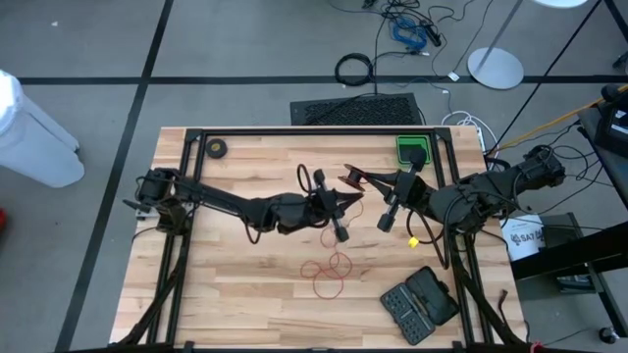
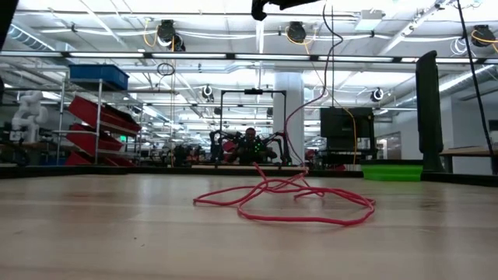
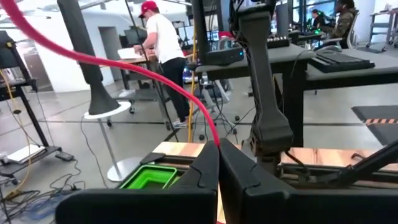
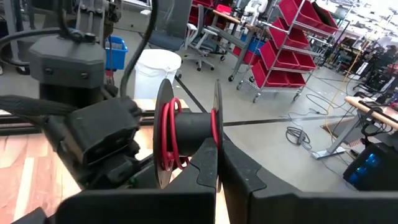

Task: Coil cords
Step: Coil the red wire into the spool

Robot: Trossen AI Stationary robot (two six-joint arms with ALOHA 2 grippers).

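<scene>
The red cord lies in loose loops on the wooden table; in the low view the pile rests on the tabletop and one strand rises from it. A few turns are wound on the small black reel, which hangs above the table's middle. My right gripper is shut on the reel. My left gripper, just left of the reel, is shut on the cord. My left gripper pinches one strand of the red cord between its two fingertips, the fingers pointing level toward the table's right. The cord runs up and away from the fingers in a curve, clear of the table. My right gripper pinches one round flange of the reel at its rim between its two fingers, coming level from the table's right. The reel is lifted clear of the table, its flanges on edge and its axle level.
A small black ring-shaped roll lies at the far left, a green bin at the far right, an open black tool case at the near right, and a small yellow piece is on my right arm's cable. A person stands in the room beyond.
</scene>
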